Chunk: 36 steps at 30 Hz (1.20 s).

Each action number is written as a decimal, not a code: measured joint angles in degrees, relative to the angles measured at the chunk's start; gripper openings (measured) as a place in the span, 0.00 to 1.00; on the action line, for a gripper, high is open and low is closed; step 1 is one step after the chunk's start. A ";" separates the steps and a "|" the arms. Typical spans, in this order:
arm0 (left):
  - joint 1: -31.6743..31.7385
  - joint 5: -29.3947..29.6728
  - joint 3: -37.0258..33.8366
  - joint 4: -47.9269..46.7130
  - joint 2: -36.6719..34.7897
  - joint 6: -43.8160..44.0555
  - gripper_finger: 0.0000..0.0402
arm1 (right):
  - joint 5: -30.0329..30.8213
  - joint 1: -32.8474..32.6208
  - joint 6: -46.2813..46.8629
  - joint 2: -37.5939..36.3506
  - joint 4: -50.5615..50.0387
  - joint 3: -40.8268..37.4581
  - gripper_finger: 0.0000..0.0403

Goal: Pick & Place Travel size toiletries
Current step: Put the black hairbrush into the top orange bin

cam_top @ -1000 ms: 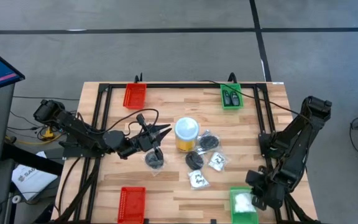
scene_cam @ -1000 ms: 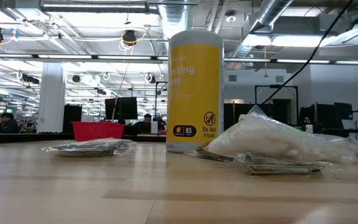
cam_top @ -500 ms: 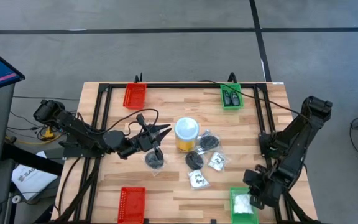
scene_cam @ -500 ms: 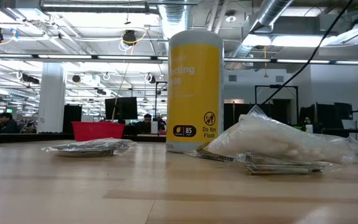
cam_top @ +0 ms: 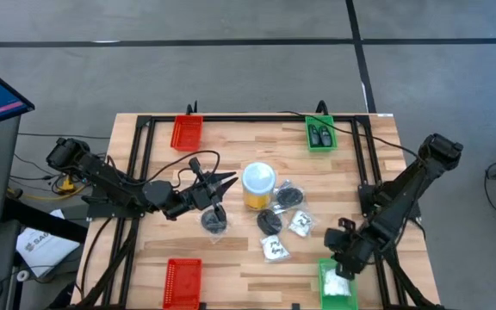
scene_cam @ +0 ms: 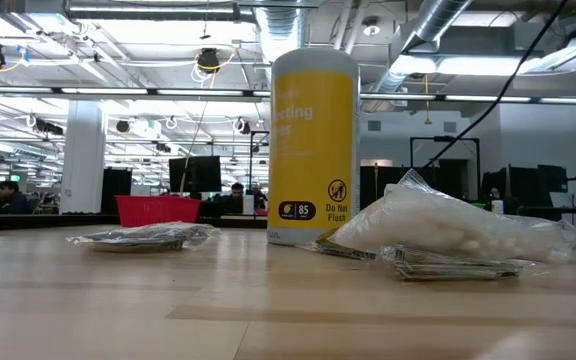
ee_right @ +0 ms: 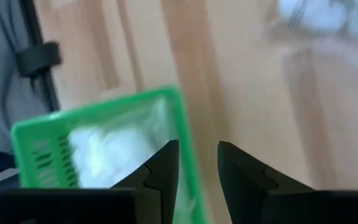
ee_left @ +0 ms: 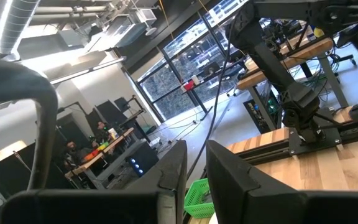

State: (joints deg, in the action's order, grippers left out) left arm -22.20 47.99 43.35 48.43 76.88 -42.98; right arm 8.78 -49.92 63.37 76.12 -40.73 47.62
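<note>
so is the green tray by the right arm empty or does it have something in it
Not empty. The near green tray holds a clear packet with white contents, seen in both the high and right wrist views.

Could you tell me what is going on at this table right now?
The right gripper hangs open and empty beside the near green tray, which holds a clear packet with white contents. The left gripper waits by the yellow jar. More packets lie on the table, not yet sorted.
</note>
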 joint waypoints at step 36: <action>-0.01 2.38 -0.04 -4.18 0.00 0.50 0.13 | 8.15 34.41 -43.93 11.65 8.55 0.02 0.25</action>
State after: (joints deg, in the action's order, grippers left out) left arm -22.21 50.36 43.31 44.25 76.88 -42.48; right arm 16.93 -15.51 19.44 87.77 -32.18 47.63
